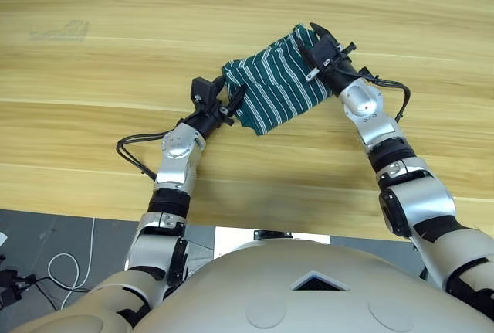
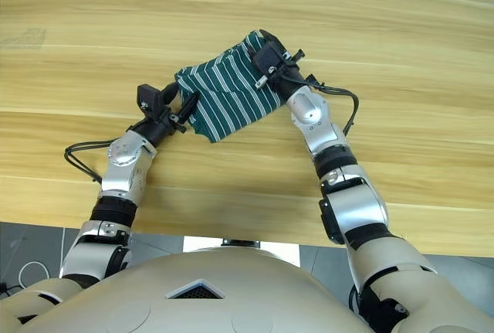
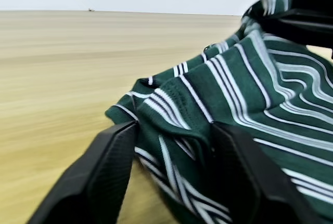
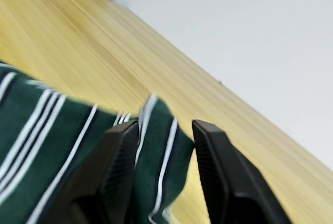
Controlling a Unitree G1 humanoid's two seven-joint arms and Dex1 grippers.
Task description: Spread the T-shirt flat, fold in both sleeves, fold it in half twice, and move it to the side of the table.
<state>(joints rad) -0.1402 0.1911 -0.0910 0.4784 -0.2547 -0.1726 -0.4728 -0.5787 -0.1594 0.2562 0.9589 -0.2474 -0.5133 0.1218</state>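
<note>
- Left eye view: the T-shirt (image 1: pixel 278 82) was a compact striped bundle at upper centre of the frame, over the desk (image 1: pixel 116 8). Its long axis slanted from lower left to upper right. Your left gripper (image 1: pixel 231 103) was opening at the lower-left corner and your right gripper (image 1: pixel 307 38) at the upper-right one. I judged the folding about done and letting go of the cloth to be the step in hand. I couldn't tell whether the bundle was lifted clear of the desk.
- Right eye view: the same slant showed, with the cloth stretched fairly taut between the two grippers. For a clean release you needed both grippers open before the arms drew back, so the folds wouldn't be dragged.
- Left wrist view: the fingers (image 3: pixel 106 177) were opening around bunched cloth, with several layers between them.
- Right wrist view: the fingers (image 4: pixel 122 167) were opening around a narrow striped corner close to its edge. I judged that hold shallow, so you wanted a slow, low release without tugging away from the left side.
</note>
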